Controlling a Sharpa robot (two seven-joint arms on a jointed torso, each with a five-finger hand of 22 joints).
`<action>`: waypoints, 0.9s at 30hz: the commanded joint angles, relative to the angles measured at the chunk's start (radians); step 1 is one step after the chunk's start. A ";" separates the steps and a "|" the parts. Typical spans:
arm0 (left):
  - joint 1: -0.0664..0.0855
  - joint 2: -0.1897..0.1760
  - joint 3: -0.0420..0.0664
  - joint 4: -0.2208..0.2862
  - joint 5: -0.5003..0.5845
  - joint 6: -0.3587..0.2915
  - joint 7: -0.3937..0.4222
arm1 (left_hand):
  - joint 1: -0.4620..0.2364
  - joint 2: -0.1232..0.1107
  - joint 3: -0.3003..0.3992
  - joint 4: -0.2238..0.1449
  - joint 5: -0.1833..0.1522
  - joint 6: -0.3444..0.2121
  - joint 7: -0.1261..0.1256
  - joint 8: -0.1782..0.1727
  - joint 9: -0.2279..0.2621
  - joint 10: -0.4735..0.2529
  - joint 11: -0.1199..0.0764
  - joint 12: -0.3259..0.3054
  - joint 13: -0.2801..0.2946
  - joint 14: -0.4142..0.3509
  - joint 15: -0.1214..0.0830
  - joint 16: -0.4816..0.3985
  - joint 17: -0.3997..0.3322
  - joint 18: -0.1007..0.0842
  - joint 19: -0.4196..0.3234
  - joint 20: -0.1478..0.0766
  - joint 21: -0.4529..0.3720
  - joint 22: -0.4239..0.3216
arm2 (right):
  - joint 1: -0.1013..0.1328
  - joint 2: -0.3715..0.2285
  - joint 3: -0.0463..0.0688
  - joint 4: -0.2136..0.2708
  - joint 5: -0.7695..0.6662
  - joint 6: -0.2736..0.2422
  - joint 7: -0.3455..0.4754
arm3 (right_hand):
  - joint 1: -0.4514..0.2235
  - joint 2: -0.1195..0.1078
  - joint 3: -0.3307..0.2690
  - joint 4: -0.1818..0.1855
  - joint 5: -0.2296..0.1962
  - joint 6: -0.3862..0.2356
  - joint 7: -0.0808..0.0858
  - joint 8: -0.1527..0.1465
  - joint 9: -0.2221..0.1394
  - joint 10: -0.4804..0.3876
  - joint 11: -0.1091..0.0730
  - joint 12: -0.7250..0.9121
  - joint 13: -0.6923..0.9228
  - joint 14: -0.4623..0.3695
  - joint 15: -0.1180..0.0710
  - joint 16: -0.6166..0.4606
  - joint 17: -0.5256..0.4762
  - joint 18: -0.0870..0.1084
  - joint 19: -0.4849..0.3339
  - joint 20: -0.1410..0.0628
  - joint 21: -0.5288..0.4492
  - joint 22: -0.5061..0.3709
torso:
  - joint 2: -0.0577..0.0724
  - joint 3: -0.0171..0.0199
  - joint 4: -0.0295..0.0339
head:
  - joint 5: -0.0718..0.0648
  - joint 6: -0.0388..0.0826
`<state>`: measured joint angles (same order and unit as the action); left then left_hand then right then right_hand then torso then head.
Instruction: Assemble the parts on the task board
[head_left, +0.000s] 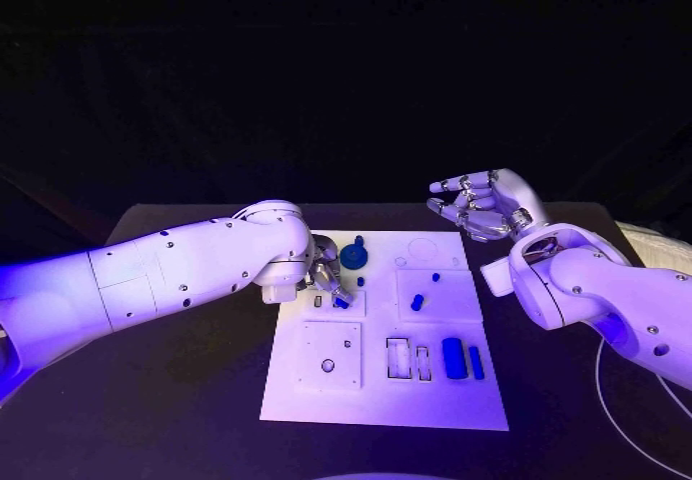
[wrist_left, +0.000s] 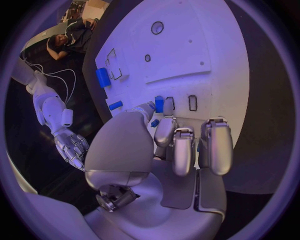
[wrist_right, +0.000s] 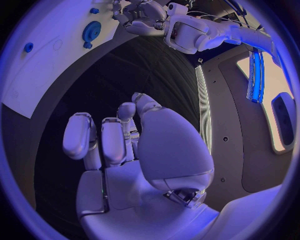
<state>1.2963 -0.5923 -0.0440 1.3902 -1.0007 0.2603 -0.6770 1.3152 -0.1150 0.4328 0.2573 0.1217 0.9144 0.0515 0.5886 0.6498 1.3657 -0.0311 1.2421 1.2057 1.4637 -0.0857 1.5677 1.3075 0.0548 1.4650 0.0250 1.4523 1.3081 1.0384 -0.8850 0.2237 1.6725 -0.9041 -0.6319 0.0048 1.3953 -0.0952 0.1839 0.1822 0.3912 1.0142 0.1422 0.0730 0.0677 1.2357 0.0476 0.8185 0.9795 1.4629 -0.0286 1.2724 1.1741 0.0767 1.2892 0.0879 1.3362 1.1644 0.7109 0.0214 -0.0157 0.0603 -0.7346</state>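
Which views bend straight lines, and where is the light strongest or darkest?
Left wrist view: the edges of the white board curve. Right wrist view: they curve too, and a bright strip glares beyond the right robot hand. Head view: lines stay straight; beyond the table all is dark.

My right hand (wrist_right: 134, 150) hangs over the black table (wrist_right: 125, 75), fingers (wrist_right: 79, 135) loosely curled and holding nothing. Beyond the fingertips I see a corner of the task board (wrist_right: 44, 65) with a blue gear (wrist_right: 92, 31) and a small blue peg (wrist_right: 28, 47) on it. Past the gear, my left hand (wrist_right: 140, 12) reaches down onto the board.
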 joint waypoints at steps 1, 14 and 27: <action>-0.001 -0.015 0.002 0.022 0.043 -0.070 0.011 | -0.025 -0.004 0.187 -0.167 0.015 -0.001 -0.004 0.007 0.008 -0.001 0.007 -0.003 0.000 0.107 0.006 0.003 0.263 -0.011 0.014 0.006 -0.005 0.090 | -0.002 0.001 0.000 -0.002 -0.010 0.011 0.005 | -0.005 -0.006 0.006 -0.001 0.005 0.003 -0.002 0.004 0.001 -0.005 0.001 0.002 -0.002 0.027 0.004 -0.003 0.000 0.017 -0.003 -0.001 -0.007 -0.002 | 0.000 -0.0002 0.0006 | 0.002 0.001; -0.019 -0.094 0.002 0.101 0.041 -0.271 0.032 | -0.061 -0.022 0.246 -0.196 0.016 0.001 -0.006 0.017 0.030 0.008 0.005 0.004 0.008 0.107 0.005 0.003 0.263 -0.013 0.020 0.005 0.001 0.101 | -0.002 -0.004 -0.001 -0.005 -0.009 0.009 0.007 | -0.007 -0.009 0.009 0.000 0.016 0.001 -0.001 0.003 0.001 -0.008 0.002 -0.001 -0.006 0.026 0.004 -0.006 -0.003 0.018 -0.005 -0.001 -0.010 -0.006 | -0.001 0.0014 0.0041 | 0.005 -0.001; -0.068 -0.108 -0.002 0.128 -0.032 -0.356 0.037 | -0.069 -0.025 0.257 -0.199 0.015 0.004 -0.007 0.020 0.035 0.015 0.004 0.011 0.015 0.107 0.004 0.003 0.263 -0.016 0.025 0.004 0.008 0.110 | -0.002 -0.007 -0.003 -0.008 -0.008 0.010 0.002 | -0.010 -0.008 0.011 0.003 0.023 0.002 -0.001 0.003 0.001 -0.009 0.002 -0.001 -0.007 0.026 0.005 -0.006 -0.003 0.018 -0.005 -0.001 -0.011 -0.006 | -0.002 0.0017 0.0070 | 0.012 -0.003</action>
<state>1.2294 -0.7031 -0.0463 1.5184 -0.9960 -0.0571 -0.6546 1.2505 -0.1439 0.5250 0.2146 0.1345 0.9170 0.0533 0.6033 0.6843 1.3742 -0.0253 1.2471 1.2191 1.4637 -0.0855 1.5677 1.3073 0.0548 1.4650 0.0251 1.4561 1.3078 1.0370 -0.8919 0.2211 1.6649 -0.9037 -0.6319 0.0038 1.3900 -0.1005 0.1876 0.1850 0.4106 1.0142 0.1421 0.0730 0.0676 1.2321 0.0514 0.8185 0.9735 1.4629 -0.0286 1.2724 1.1728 0.0767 1.2892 0.0879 1.3282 1.1589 0.7087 0.0229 -0.0081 0.0699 -0.7376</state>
